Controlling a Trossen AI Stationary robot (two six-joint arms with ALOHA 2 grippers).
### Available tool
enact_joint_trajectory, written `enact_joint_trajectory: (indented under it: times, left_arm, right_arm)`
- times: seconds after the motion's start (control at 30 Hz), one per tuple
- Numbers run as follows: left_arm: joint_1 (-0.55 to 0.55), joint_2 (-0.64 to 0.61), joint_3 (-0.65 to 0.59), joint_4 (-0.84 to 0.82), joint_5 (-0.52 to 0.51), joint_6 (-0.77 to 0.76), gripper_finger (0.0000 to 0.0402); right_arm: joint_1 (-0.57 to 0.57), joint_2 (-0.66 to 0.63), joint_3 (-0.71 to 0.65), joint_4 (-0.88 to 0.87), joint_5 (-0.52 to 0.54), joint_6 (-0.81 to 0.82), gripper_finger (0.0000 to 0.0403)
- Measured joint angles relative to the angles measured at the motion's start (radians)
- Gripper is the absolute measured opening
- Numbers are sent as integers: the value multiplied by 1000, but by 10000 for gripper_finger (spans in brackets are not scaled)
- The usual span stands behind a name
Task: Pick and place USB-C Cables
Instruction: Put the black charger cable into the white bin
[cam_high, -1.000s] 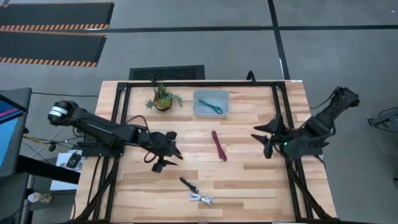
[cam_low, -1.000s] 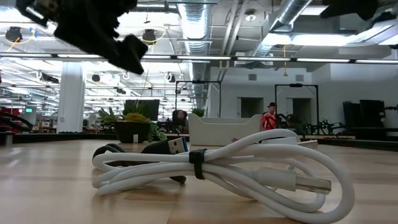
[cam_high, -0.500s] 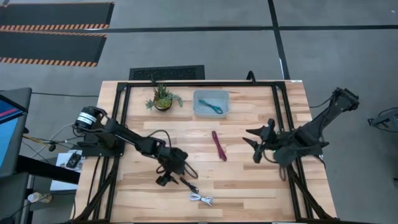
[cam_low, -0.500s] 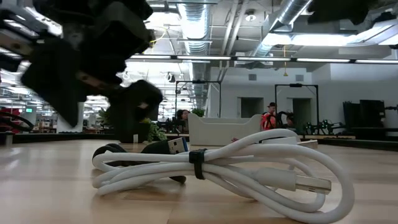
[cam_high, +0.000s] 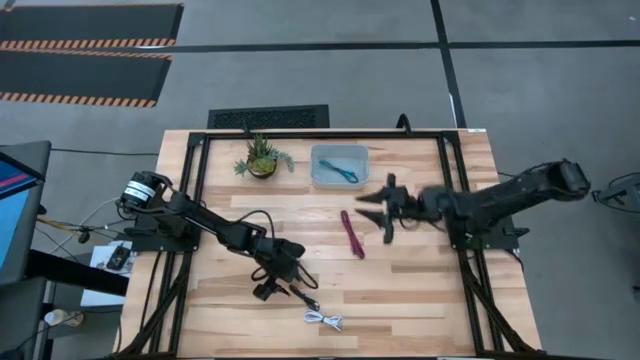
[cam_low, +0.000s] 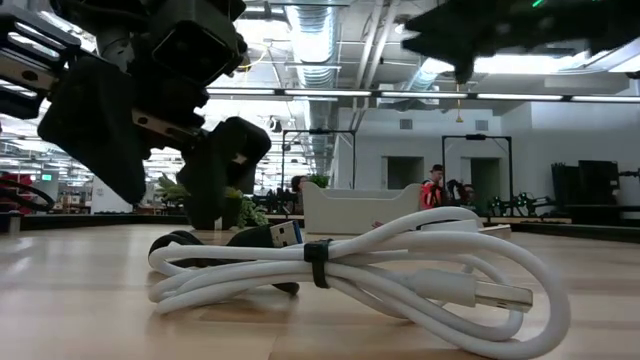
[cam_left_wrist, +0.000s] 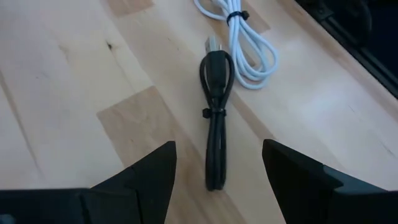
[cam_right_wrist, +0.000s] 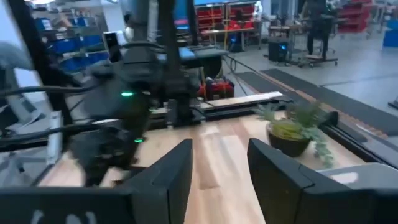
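High view: right gripper (cam_high: 378, 208) has swung in above the maroon cable (cam_high: 352, 233), fingers apart. Left gripper (cam_left_wrist: 214, 180), also spread, stays over the black cable (cam_left_wrist: 215, 127). Both picks pending.

Right tool (cam_high: 385, 210) nearer maroon cable (cam_high: 352, 233).

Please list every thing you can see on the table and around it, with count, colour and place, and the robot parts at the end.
thin teal bundled cable: one, teal, inside the clear bin
clear plastic rectangular bin: one, translucent, far middle of the table
maroon-magenta bundled cable: one, table centre
short black bundled cable: one, near edge, between the left hand's fingers
white coiled cable: one, near edge, beside the black cable
small green potted plant: one, far side, left of the bin
light wooden table: one
left hand: open, low over the black cable
right hand: open, above the table, right of the maroon cable
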Motion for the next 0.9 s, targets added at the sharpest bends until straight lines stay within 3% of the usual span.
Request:
enact_joint_trajectory:
  times: [0.13, 0.23, 0.53, 0.9]
  left_arm:
    - [2, 0, 0, 6, -15, 30, 228]
    - [3, 6, 0, 32, -16, 43, 228]
    - [39, 75, 0, 76, 98, 42, 221]
    - [38, 75, -23, 71, 85, 112, 136]
  right_arm:
    - [-116, 107, -2, 118, -183, 37, 166]
    - [-148, 191, -1, 214, -257, 71, 165]
    - [-152, 333, -2, 301, -285, 120, 171]
    - [-152, 336, -1, 325, -285, 137, 168]
